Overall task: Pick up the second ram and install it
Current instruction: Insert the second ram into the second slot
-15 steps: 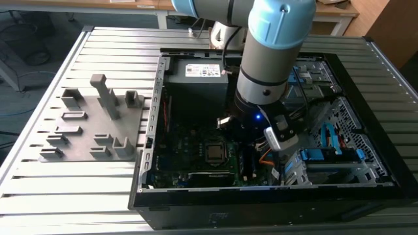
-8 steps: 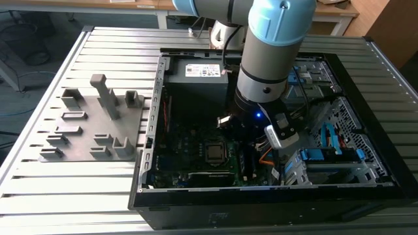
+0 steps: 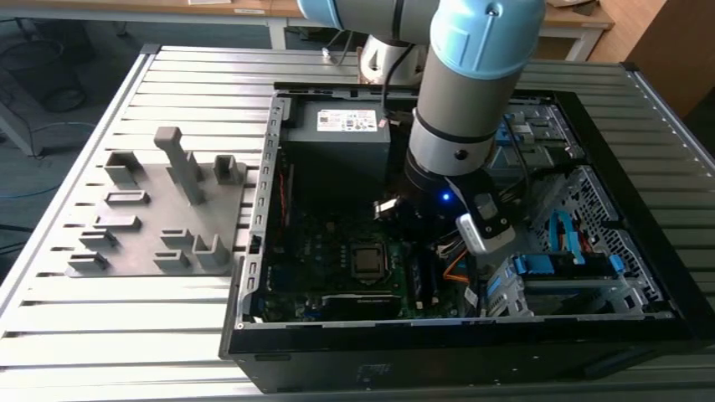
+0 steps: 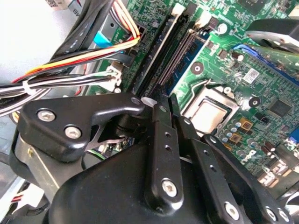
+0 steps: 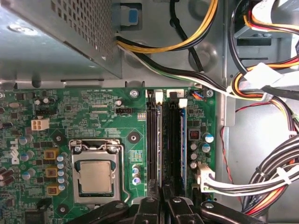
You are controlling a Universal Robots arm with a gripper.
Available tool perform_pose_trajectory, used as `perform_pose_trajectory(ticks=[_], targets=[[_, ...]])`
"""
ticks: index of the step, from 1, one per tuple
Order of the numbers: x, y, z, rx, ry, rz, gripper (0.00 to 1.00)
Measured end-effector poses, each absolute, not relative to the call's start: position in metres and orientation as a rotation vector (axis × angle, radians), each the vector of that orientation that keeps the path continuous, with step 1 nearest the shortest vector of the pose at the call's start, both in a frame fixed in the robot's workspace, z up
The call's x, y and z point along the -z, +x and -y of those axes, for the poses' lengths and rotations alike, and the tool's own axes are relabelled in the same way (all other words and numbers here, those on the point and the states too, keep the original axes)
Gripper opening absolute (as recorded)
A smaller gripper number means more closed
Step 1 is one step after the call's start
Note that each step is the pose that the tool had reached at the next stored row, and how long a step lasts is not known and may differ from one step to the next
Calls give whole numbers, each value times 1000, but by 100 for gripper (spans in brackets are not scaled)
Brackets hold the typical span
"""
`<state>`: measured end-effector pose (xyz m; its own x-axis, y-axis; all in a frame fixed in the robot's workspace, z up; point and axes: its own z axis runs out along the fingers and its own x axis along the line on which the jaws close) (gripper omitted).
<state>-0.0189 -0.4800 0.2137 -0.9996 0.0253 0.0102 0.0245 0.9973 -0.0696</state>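
Observation:
My gripper (image 5: 163,201) (image 4: 169,99) hangs inside the open computer case, low over the row of black memory slots (image 5: 155,140) beside the processor socket (image 5: 95,176). Its two black fingers (image 4: 161,140) meet at the tips and are shut, with nothing visible between them. A thin blue-green memory stick (image 5: 184,144) (image 4: 189,65) stands edge-on, seated in the outer slot on the side away from the processor. I cannot tell whether it is the second ram. Another memory stick stands in a slot nearer the processor; the other slots look dark and unfilled.
In the exterior view the arm (image 3: 453,126) reaches down into the case (image 3: 268,251). The grey power-supply box (image 3: 341,134) and bundled cables (image 5: 261,182) crowd the slots. A grey fixture plate (image 3: 156,213) with upright holders lies to the exterior view's left. Blue drive-bay clips (image 3: 553,268) sit to its right.

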Motion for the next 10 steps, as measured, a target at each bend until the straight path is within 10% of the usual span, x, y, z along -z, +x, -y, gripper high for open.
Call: perform_pose_trajectory(ticks=[10], targets=[[-212, -18, 479, -124, -34, 3128, 14]])
